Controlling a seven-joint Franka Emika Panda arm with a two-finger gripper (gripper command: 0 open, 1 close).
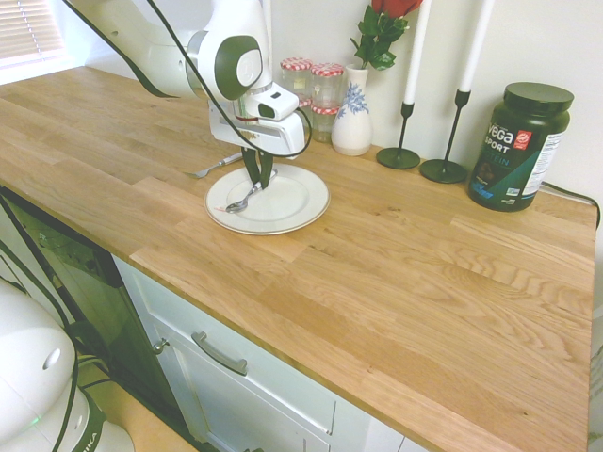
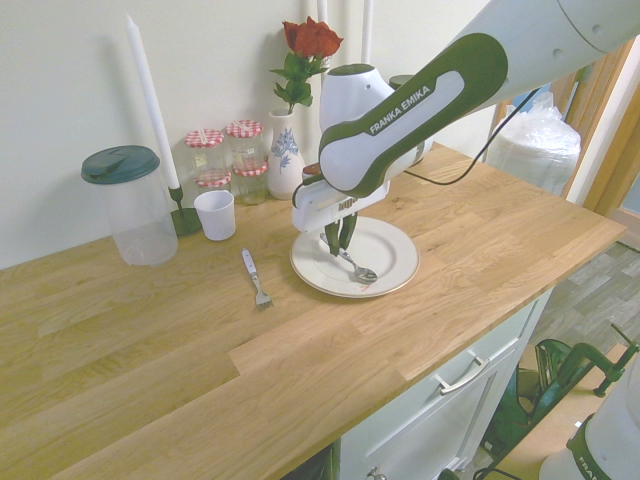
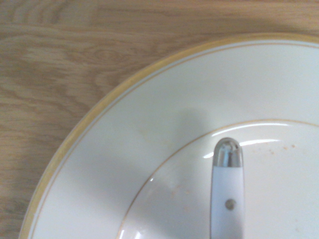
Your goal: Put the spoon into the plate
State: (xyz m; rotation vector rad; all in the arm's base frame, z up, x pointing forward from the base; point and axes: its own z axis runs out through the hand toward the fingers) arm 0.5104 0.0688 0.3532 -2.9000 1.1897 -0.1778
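Nearest the wrist camera, the spoon (image 3: 228, 199) shows its white handle and metal end cap over the plate (image 3: 124, 114), with the rim curving around it at one side; the bowl is out of this view. In the first exterior view, the end effector (image 1: 257, 181) points down over the plate, closed on the spoon's handle. The long axis runs slantwise: the bowl lies down and to the picture's left of the fingers, towards the desk's (image 1: 377, 273) front edge, and the handle end sticks out on the opposite side, up and to the right. In the second exterior view, the bowl lies down and to the picture's right of the fingers, again frontward, inside the plate's rim. The fork (image 2: 262, 297) lies apart on the desk, beside the plate. The spoon looks low enough to be down on the plate or almost so, though contact is hard to tell. The placing seems all but done: judging from this, the next move calls for opening the fingers across that slanted axis, then lifting straight up, lest a finger drag the handle.
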